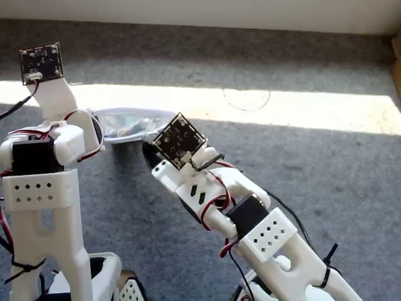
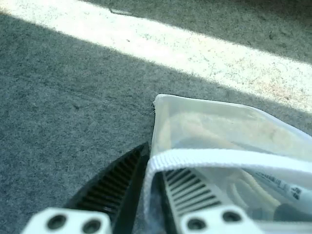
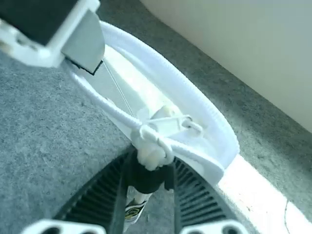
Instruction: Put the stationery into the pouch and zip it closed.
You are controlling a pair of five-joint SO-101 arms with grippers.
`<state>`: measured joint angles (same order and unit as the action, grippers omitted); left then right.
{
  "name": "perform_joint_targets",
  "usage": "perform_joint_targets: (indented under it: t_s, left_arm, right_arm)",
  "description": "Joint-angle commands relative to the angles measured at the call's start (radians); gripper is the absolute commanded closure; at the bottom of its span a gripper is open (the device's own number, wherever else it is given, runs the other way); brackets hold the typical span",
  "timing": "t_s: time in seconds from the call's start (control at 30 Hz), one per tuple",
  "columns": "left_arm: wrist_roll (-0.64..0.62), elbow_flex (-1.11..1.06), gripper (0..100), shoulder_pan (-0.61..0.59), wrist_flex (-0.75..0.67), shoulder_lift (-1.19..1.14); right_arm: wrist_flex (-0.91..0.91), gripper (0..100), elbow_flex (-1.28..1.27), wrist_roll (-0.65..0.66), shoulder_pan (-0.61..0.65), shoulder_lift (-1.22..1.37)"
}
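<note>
Your left gripper point(image 2: 153, 192) is clamped on the webbing edge of the pouch point(image 2: 219, 131); at the opposite end of the pouch, your right gripper point(image 3: 148, 183) is closed on the zipper pull point(image 3: 153, 152).

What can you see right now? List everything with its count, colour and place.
pouch: one, clear with a white zip edge, held up off the carpet between the claws, mouth open
stationery: number unclear, pale, inside the pouch
carpet: one, grey, under everything, crossed by a sunlit band
wire loop: one, thin and dark, on the sunlit band
wall: one, pale, along the far edge
left claw: one, black fingers, shut on one end of the pouch
right claw: one, black fingers, shut on the zip at the other end
</note>
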<state>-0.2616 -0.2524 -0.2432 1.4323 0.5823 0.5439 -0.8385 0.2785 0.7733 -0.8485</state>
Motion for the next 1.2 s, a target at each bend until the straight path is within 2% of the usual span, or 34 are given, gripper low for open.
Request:
perform_joint_targets:
  t_s: [0.0, 0.07, 0.27, 0.43, 0.63, 1.17]
  left_arm:
    - [0.060, -0.004, 97, -0.013, -0.014, -0.007]
    - [0.061, -0.004, 93, -0.012, -0.014, -0.007]
    - [0.055, -0.005, 73, -0.012, -0.008, -0.007]
    - [0.060, -0.005, 73, 0.042, -0.012, -0.007]
    - [0.061, 0.002, 73, 0.154, -0.018, -0.002]
    - [0.063, -0.005, 73, 0.406, -0.216, -0.008]
  right_arm:
    - [0.099, 99.2, 0.018, 0.061, -0.036, -0.079]
    - [0.156, 99.2, 0.016, 0.100, -0.033, -0.137]
    - [0.312, 99.2, 0.012, 0.178, -0.030, -0.240]
    - [0.409, 99.2, -0.033, 0.213, -0.033, -0.262]
    - [0.412, 99.2, -0.133, 0.212, -0.030, -0.332]
    - [0.412, 99.2, -0.395, 0.209, -0.028, -0.694]
